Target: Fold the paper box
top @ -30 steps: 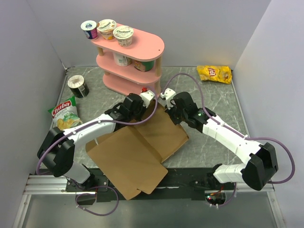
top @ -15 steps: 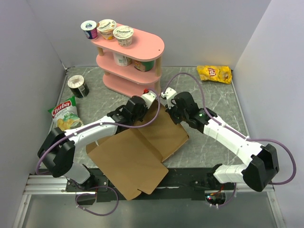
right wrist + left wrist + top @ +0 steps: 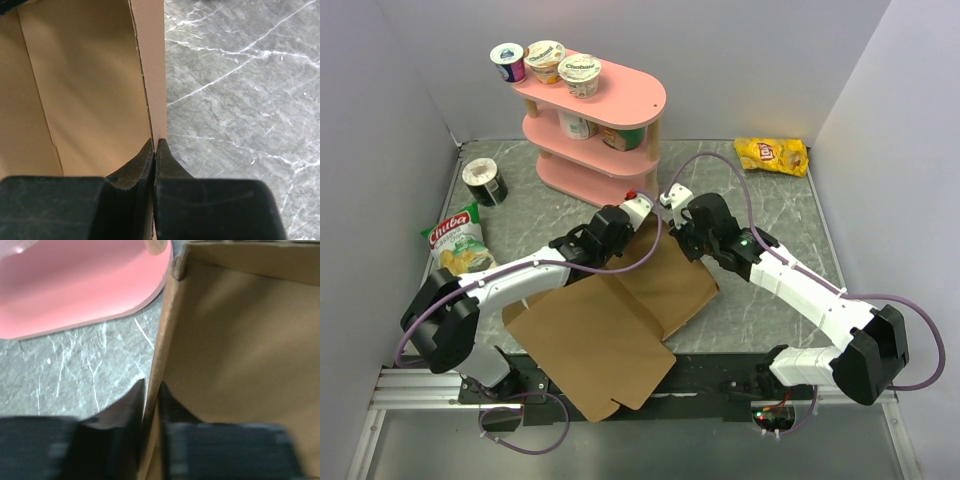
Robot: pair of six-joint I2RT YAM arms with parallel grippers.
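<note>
Where the grey, white-veined table (image 3: 790, 205) meets its near edge, you have the paper box (image 3: 610, 335). It is plain matte brown cardboard, lying as a creased sheet with one flat corner overhanging between the arm bases. Farther in, its far panels stand folded upward.

Your left gripper (image 3: 150, 392) is narrowed onto the raw edge of one raised wall, with a black finger on each face. Your right gripper (image 3: 156, 145) is pinched tight on the thin edge of another upright flap, beside a scored fold line. Both grips sit at the sheet's far end, near each other.

Beyond them, a glossy pink shelf (image 3: 610, 100) with three tiers and rounded ends carries round yogurt cups (image 3: 545, 60) on top. A dark cylindrical tin (image 3: 484, 181) and a crinkled green-and-white chip bag (image 3: 455, 240) lie at the left. A yellow chip bag (image 3: 772, 154) lies at the far right.
</note>
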